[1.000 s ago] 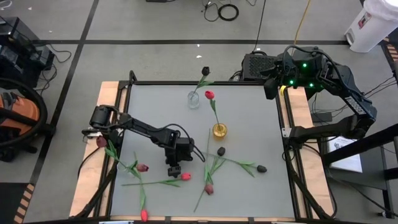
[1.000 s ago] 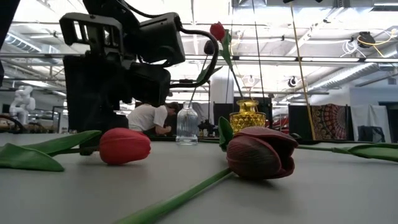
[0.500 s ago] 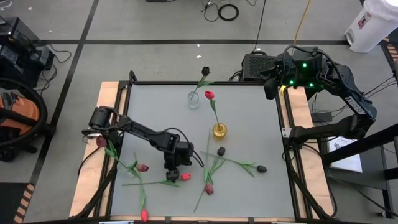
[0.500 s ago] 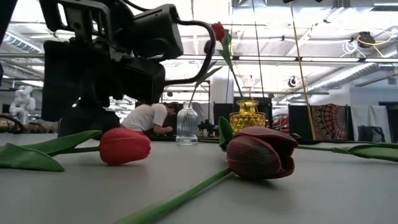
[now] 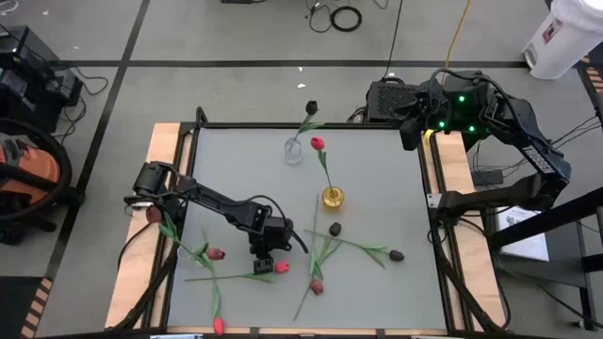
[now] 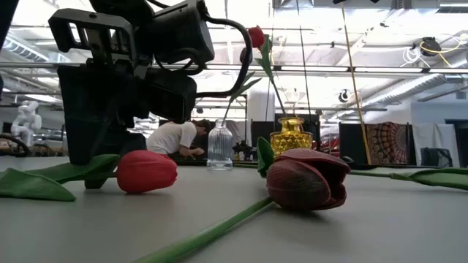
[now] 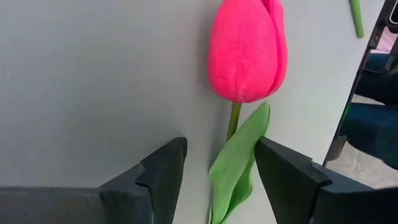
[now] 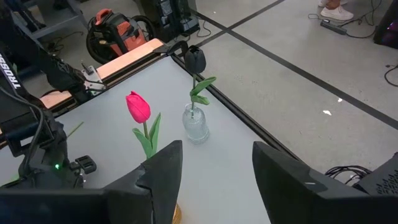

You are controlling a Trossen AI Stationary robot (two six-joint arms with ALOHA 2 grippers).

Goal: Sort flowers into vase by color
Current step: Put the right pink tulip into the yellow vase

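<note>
A pink tulip point(image 5: 281, 267) lies on the table near its front. Its head point(image 7: 247, 50) and its stem and leaf point(image 7: 239, 155) fill the left wrist view. My left gripper point(image 7: 217, 180) is open and low over the table, one finger on each side of that stem and leaf, close behind the head point(image 6: 146, 171), touching neither. A clear vase point(image 5: 294, 149) holds a black tulip point(image 5: 312, 108). A yellow vase point(image 5: 333, 197) holds a red tulip point(image 5: 317, 143). My right gripper point(image 8: 217, 180) hangs open, high over the far right corner.
Several more tulips lie loose on the table: a maroon one point(image 5: 217, 253) left of the gripper, a maroon one point(image 6: 307, 179) to its right, two black heads point(image 5: 334, 229) point(image 5: 397, 254), a red head point(image 5: 219, 326) at the front edge. A person shows in the room beyond.
My left gripper has shifted slightly down and toward the table's front and turned a little, staying open and low over the pink tulip's stem. The flowers lie where they were.
</note>
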